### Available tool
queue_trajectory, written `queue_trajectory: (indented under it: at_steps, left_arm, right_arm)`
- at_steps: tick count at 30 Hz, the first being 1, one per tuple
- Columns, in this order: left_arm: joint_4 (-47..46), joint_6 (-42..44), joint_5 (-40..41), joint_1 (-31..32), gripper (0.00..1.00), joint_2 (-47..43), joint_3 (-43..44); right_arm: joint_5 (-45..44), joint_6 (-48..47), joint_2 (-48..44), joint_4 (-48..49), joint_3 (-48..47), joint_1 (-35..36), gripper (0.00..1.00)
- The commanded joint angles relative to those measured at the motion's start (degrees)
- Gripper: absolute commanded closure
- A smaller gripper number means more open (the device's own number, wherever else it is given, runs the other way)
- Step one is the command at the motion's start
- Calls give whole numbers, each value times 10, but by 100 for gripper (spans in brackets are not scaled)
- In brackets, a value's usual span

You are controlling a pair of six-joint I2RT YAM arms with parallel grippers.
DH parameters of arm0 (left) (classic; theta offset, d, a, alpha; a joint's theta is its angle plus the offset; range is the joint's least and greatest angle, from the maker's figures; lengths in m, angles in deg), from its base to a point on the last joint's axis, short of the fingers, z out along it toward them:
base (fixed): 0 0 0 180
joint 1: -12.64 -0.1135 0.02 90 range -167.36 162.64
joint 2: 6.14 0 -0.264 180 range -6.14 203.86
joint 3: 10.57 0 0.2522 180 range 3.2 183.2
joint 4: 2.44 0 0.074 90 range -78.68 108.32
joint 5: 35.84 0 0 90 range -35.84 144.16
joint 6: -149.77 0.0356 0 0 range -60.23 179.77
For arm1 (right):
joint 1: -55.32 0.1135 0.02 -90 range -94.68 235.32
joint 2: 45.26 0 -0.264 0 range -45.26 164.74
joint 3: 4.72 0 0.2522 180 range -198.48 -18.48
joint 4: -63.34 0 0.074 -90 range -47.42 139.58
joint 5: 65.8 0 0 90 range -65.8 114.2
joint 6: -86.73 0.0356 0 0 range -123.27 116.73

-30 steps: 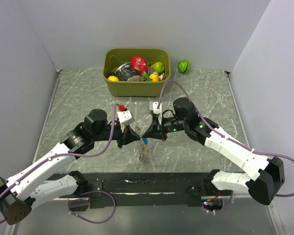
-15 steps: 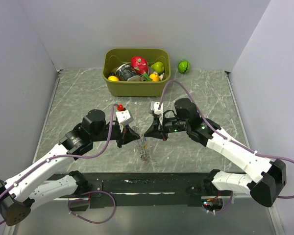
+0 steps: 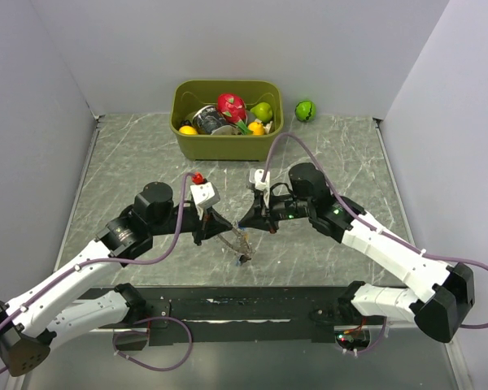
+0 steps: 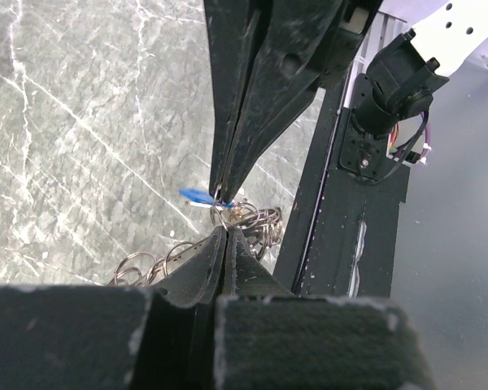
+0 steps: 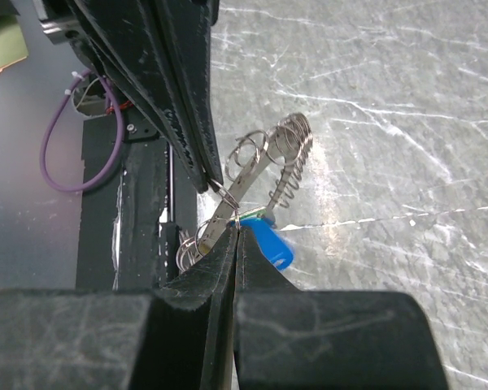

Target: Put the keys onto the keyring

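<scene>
Keyring [image 3: 239, 245]: bundle of thin grey metal loops with one coiled stretch, strung between the two pincer tips and trailing toward 6 o'clock in the top view.
Keyring, position: just 6 o'clock of bench centre, short of the dark strip [image 3: 252, 305] along the near edge. Cannot tell whether the lowest loops touch the bench.
Blue key [image 5: 269, 245]: blue plastic head jutting sideways from the right pincer's tip, at 4 o'clock of that tip in the right wrist view and touching the loops.
Right pincer [image 5: 237, 226]: pressed together, pinching the blue key where it meets the loops; reaching in from 3 o'clock in the top view.
Left pincer [image 4: 226, 233]: pressed together, pinching a strand of the keyring; reaching in from 9 o'clock.
Pincer tips, relation: almost tip to tip, bridged by the keyring strand.
Left arm [image 3: 81, 268], right arm [image 3: 390, 248]: white links and black wrists, bases at 6 o'clock, a purple cable [image 3: 285, 140] looping over each.
Bench [image 3: 130, 154]: grey-green marbled surface, with pale panels at 9, 12 and 3 o'clock.
Tub [image 3: 228, 147]: olive-green, rectangular, at 12 o'clock of the bench, well apart from the keyring.
Tub contents: red toy fruit [image 3: 232, 106], green toy pear [image 3: 263, 111] and yellow toy fruit [image 3: 188, 129], jumbled with other pieces.
Round green toy fruit [image 3: 306, 110]: on the bench, just 3 o'clock of the tub.
</scene>
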Motion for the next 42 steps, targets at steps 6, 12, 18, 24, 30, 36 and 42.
queue_trajectory:
  at_steps: [6, 12, 18, 24, 30, 36, 42]
  left_arm:
    - [-39, 1, -25, 3, 99, -18, 32]
    - [-50, -1, -37, 4, 99, -16, 31]
    - [-53, -1, -44, 4, 99, -12, 31]
    - [-58, 0, -53, 4, 99, -14, 28]
    - [-74, -2, -70, 4, 99, -18, 26]
    - [-99, -9, -90, 3, 99, -21, 25]
    - [-122, -15, -111, 4, 99, -18, 32]
  right_arm:
    - [-10, -13, 35, -5, -16, 1, 100]
    - [-11, -10, 23, 8, -12, 1, 95]
    - [-26, -3, -13, 28, 5, 1, 59]
    - [-66, 1, -89, 68, 44, -6, 20]
    - [-13, 9, -141, 97, 64, -25, 9]
    - [101, 37, -141, 139, 62, -29, 39]
    - [136, 56, -135, 157, 63, -30, 42]
